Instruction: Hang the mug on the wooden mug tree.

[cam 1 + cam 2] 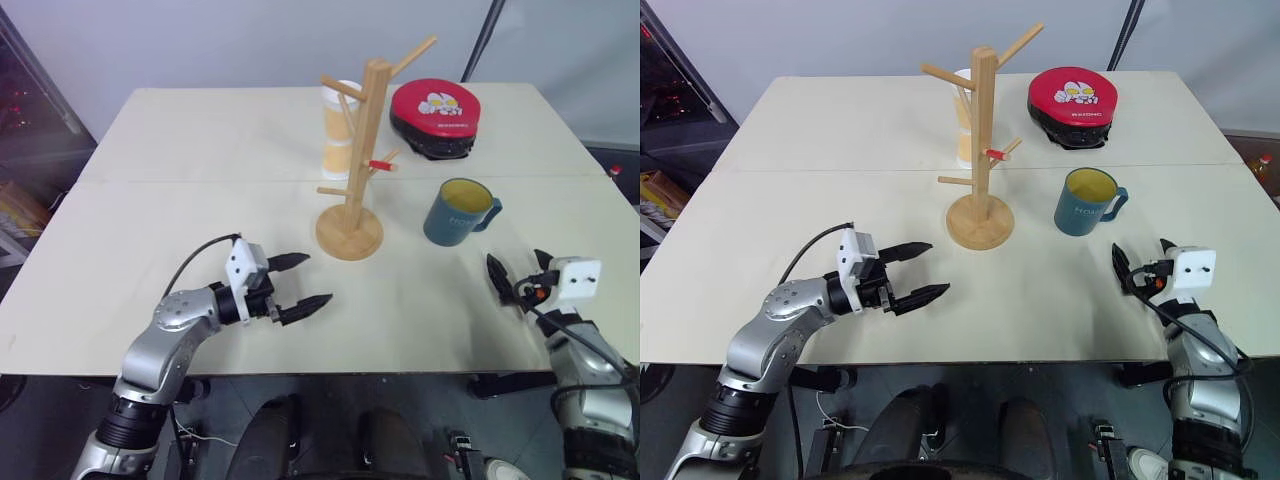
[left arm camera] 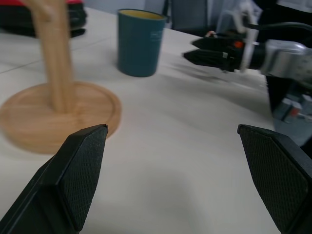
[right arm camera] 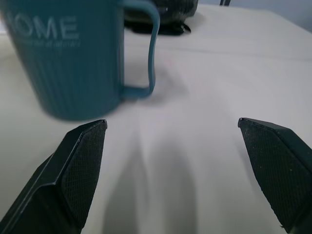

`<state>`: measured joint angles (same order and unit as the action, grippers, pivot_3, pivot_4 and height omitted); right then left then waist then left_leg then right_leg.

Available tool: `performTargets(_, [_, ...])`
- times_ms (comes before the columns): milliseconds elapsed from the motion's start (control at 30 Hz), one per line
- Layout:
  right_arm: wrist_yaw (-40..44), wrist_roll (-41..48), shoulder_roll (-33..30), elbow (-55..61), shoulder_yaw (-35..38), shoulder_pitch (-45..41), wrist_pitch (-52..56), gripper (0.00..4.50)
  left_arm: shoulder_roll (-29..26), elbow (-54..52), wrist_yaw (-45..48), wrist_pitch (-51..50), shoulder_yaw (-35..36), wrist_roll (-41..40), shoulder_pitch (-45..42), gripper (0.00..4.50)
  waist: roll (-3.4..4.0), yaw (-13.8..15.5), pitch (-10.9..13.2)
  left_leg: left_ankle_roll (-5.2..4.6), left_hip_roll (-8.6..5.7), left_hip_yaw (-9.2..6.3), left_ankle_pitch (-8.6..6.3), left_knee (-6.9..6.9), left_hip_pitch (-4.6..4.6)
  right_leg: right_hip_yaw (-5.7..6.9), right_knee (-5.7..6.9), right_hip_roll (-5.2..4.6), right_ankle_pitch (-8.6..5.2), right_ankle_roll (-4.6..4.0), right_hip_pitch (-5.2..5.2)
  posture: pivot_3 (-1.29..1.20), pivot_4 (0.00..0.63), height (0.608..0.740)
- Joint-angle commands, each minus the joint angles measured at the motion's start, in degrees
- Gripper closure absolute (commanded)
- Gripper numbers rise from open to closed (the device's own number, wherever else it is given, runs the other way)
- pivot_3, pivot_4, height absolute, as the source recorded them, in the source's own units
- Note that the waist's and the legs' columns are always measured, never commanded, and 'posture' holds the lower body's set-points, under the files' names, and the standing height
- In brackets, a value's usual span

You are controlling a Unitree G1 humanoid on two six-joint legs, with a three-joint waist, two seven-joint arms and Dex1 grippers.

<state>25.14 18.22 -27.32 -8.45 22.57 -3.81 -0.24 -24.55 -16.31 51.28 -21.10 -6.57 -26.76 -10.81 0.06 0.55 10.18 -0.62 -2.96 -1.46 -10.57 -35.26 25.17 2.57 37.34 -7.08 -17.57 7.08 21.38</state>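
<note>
The dark teal mug with a yellow inside stands upright on the table, its loop handle turned to the right. The wooden mug tree stands to its left on a round base, one peg red-tipped. My right gripper is open, level, just in front of the mug and a little right of it, touching nothing. My left gripper is open and empty, pointing right, in front of the tree's base. The left wrist view shows the mug and the right gripper beyond it.
A tall cream-and-orange striped cup stands right behind the mug tree. A red-and-black round case lies at the back right. The table's front edge runs just behind both wrists.
</note>
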Motion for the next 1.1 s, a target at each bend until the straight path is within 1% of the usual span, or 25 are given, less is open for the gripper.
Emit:
performTargets(33, [0.2,-0.8,-1.9,-1.3,-0.3,-3.4,-0.1,0.02,0.1,-1.7,0.3,0.2,-0.5,-0.4,-1.1,0.00,0.00,0.0,0.0,0.00,0.00,0.00,0.00,0.00,0.00,0.00,0.00,0.00,0.00,0.00,0.00,0.00,0.150,0.740])
performTargets(367, [1.2,-3.6,-4.0,-14.0,-2.5,-13.4,-3.2,0.02,-0.5,-2.7,-0.1,1.5,-0.6,-0.2,0.2,0.00,0.00,0.0,0.0,-0.01,0.00,0.04,0.01,0.00,0.00,0.00,0.00,0.02,0.01,0.01,-0.02,0.00,0.150,0.740])
performTargets(767, [2.0,-5.6,-4.4,-26.0,-4.0,-21.6,-8.1,0.02,-1.1,-3.7,-0.6,1.6,-0.1,-0.3,0.7,0.00,0.00,-0.4,0.0,-0.01,0.00,0.05,0.01,-0.01,0.00,0.00,0.01,0.04,0.01,0.02,-0.02,0.00,0.150,0.740])
performTargets(1100, [6.4,-5.8,-4.6,-35.4,-4.5,-26.9,-11.1,0.02,-1.6,-4.4,-1.4,1.3,0.1,-0.3,0.9,0.00,0.00,-0.6,0.0,0.00,0.00,0.05,0.01,-0.01,-0.01,0.00,0.01,0.04,0.01,0.02,-0.03,0.00,0.150,0.740])
